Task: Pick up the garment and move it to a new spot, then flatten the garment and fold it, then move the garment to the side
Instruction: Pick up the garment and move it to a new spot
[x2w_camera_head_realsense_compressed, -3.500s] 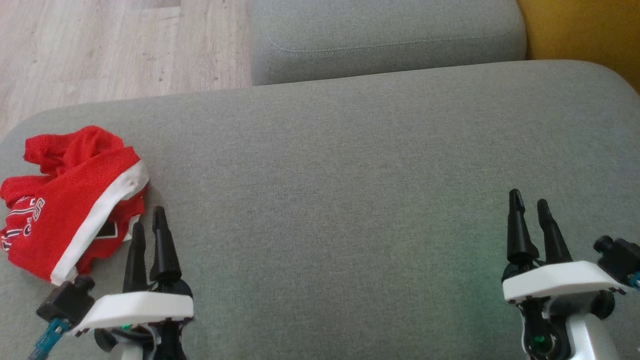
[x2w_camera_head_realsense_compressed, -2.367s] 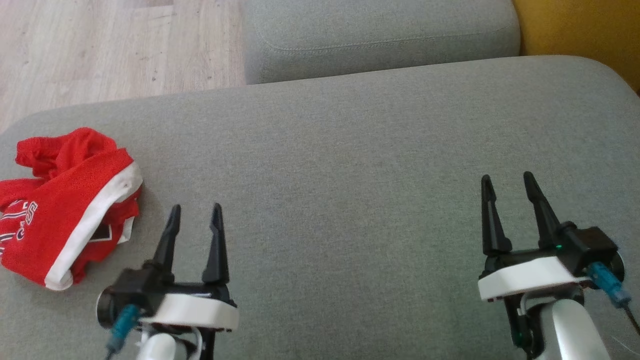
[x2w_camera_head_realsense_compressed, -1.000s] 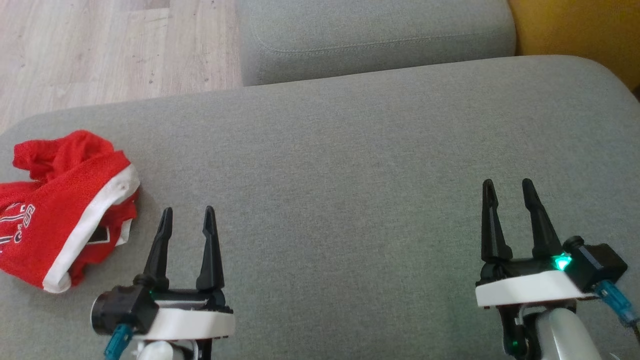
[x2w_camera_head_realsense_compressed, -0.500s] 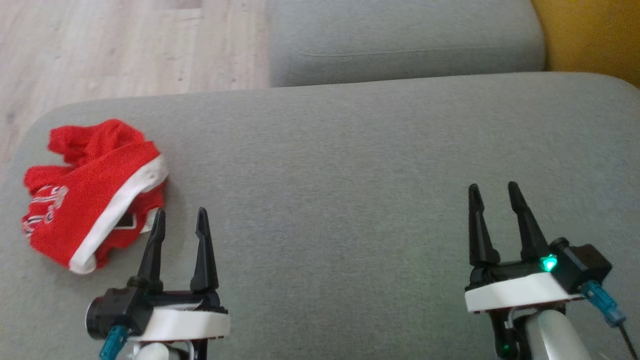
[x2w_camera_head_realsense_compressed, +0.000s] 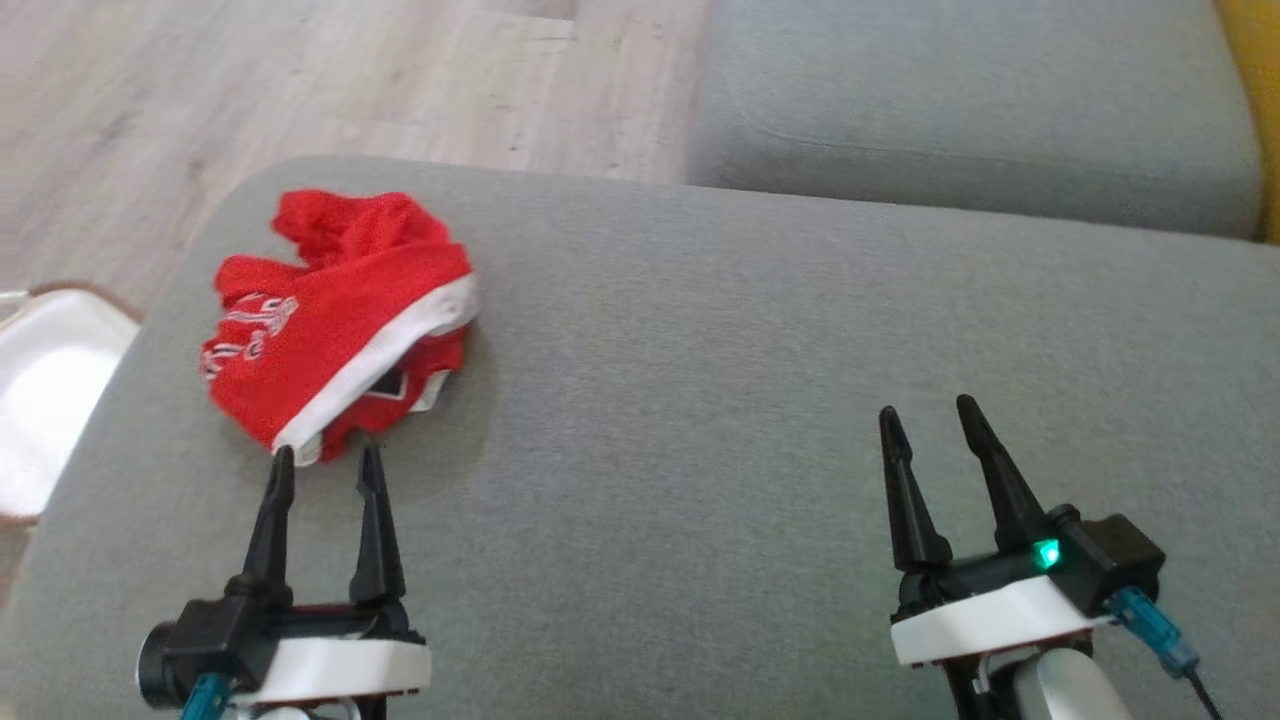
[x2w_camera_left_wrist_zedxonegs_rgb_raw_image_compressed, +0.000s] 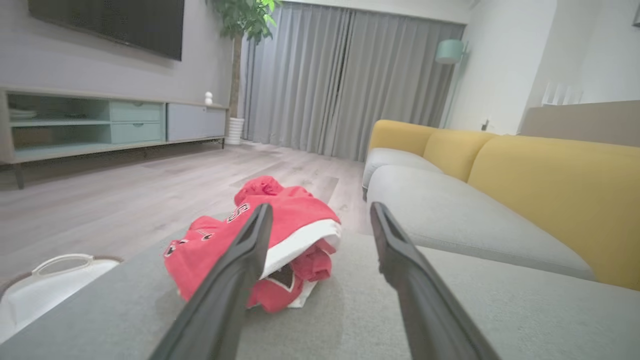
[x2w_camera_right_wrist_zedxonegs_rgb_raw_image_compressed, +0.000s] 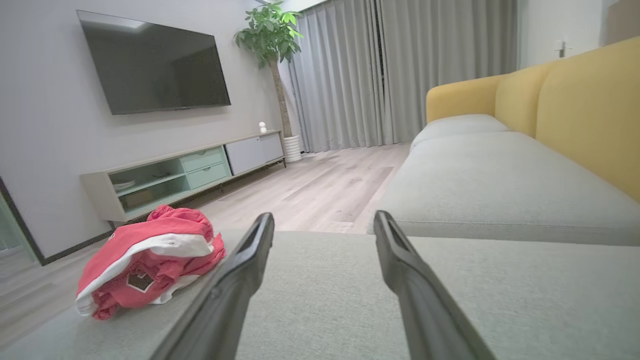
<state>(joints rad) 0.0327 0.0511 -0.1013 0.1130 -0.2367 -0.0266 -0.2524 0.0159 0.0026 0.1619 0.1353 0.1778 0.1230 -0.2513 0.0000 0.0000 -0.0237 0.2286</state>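
A crumpled red garment (x2w_camera_head_realsense_compressed: 335, 315) with a white band and white lettering lies in a heap near the left end of the grey sofa cushion (x2w_camera_head_realsense_compressed: 760, 380). My left gripper (x2w_camera_head_realsense_compressed: 327, 462) stands open just short of its near edge, fingertips not touching it. In the left wrist view the garment (x2w_camera_left_wrist_zedxonegs_rgb_raw_image_compressed: 280, 225) sits right beyond the spread fingers (x2w_camera_left_wrist_zedxonegs_rgb_raw_image_compressed: 235, 280). My right gripper (x2w_camera_head_realsense_compressed: 927, 420) is open and empty over bare cushion far to the right; the right wrist view has the garment (x2w_camera_right_wrist_zedxonegs_rgb_raw_image_compressed: 150, 252) off to its left.
A white basket (x2w_camera_head_realsense_compressed: 45, 390) stands on the wooden floor (x2w_camera_head_realsense_compressed: 300, 80) beside the cushion's left end. A second grey seat cushion (x2w_camera_head_realsense_compressed: 960, 110) lies beyond, with yellow backrests (x2w_camera_left_wrist_zedxonegs_rgb_raw_image_compressed: 550, 175) to the right. A TV cabinet (x2w_camera_right_wrist_zedxonegs_rgb_raw_image_compressed: 185, 172) lines the far wall.
The head camera has swung left, so the garment shifts right in the picture and the white basket comes in. My left gripper now stands closer to the garment's near edge. Both grippers stay open.
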